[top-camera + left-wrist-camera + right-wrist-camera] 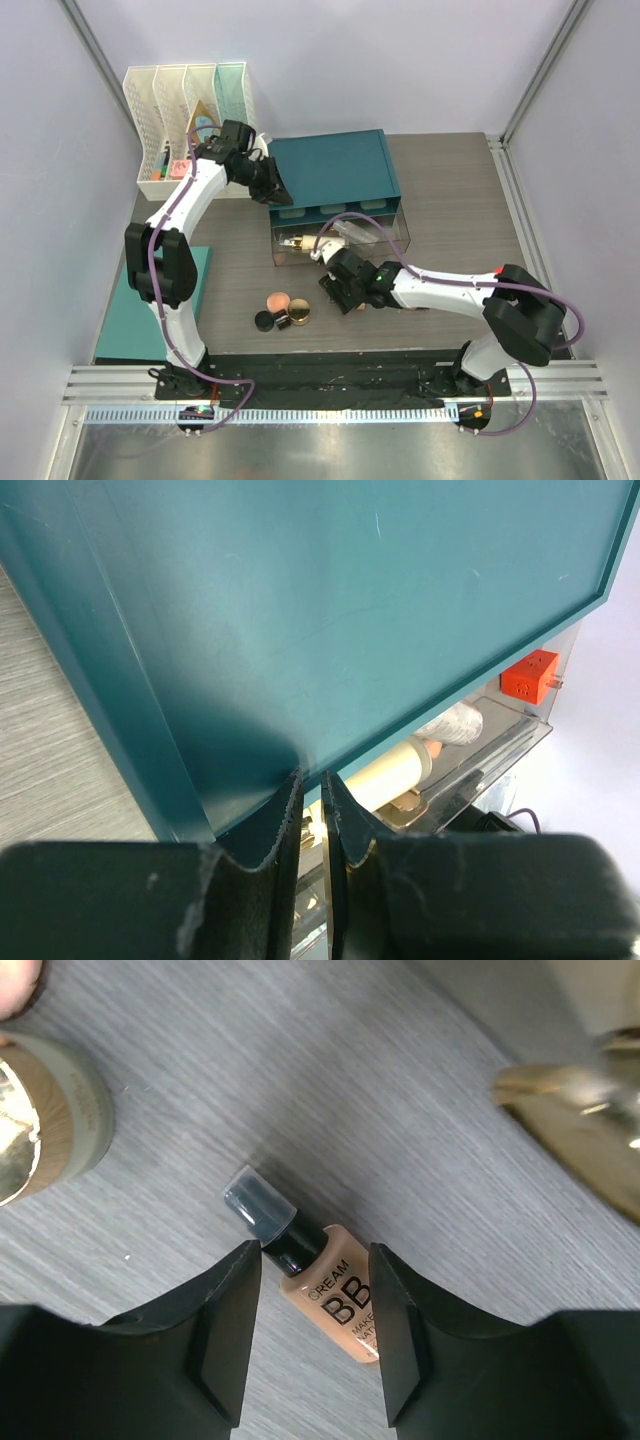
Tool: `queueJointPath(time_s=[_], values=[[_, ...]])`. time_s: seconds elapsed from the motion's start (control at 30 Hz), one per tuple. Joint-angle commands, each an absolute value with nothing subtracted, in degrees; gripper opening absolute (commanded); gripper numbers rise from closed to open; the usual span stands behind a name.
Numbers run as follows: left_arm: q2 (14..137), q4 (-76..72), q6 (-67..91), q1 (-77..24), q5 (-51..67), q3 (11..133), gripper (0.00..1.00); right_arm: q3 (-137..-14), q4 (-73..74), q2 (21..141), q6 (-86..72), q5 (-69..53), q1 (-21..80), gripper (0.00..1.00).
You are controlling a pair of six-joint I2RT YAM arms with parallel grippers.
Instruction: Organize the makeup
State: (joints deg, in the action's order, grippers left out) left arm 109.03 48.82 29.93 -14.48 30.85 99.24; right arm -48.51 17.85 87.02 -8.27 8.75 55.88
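Left arm reaches forward; its pincer (312, 792) is clenched on the rim of the raised teal lid (330, 600). The clear box (345, 238) beneath holds a tube (385, 772). Right pincer (315, 1260), released, straddles a BB bottle (325, 1295) lying on the tabletop (400, 1080) before the box. Pink compact (277, 301), black jar (264, 320) and gold compact (299, 315) lie just left; open tabletop lies right.

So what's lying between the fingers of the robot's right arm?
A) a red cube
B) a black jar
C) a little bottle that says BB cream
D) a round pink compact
C: in the right wrist view, a tan bottle printed "BB" lies on the table inside the open right end effector.
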Motion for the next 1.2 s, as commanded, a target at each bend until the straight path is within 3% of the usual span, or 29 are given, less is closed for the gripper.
queueJointPath(time_s=[0.0, 0.33, 0.77, 0.8, 0.9, 0.93, 1.03, 1.1, 1.17], values=[[112.8, 54.1, 27.5, -14.6, 24.3, 96.3, 0.15, -47.5, 22.1, 86.6, -10.1, 10.1, 58.4, 0.52], [112.2, 54.0, 27.6, -14.6, 24.6, 95.8, 0.16, -48.1, 24.5, 83.6, -12.7, 13.2, 60.9, 0.71], [111.4, 53.4, 27.6, -14.6, 24.7, 94.4, 0.16, -46.5, 25.2, 85.9, -17.8, 11.9, 66.5, 0.65], [111.4, 53.4, 27.6, -14.7, 24.7, 94.3, 0.16, -46.1, 25.2, 86.1, -18.2, 11.8, 66.6, 0.63], [111.4, 53.2, 27.8, -14.6, 24.7, 94.2, 0.16, -45.7, 25.1, 87.6, -19.1, 11.0, 66.7, 0.43], [111.4, 53.2, 27.8, -14.6, 24.8, 94.2, 0.16, -45.7, 25.1, 88.0, -19.1, 10.4, 66.7, 0.31], [111.4, 53.2, 27.8, -14.6, 24.8, 94.2, 0.16, -45.9, 25.2, 88.4, -19.0, 9.9, 66.7, 0.11], [111.3, 53.1, 27.9, -14.6, 24.7, 94.1, 0.17, -46.0, 25.2, 87.7, -18.7, 10.1, 66.6, 0.01], [111.1, 53.3, 27.8, -14.6, 24.6, 94.0, 0.17, -46.2, 25.4, 86.8, -18.5, 10.5, 66.7, 0.01]])
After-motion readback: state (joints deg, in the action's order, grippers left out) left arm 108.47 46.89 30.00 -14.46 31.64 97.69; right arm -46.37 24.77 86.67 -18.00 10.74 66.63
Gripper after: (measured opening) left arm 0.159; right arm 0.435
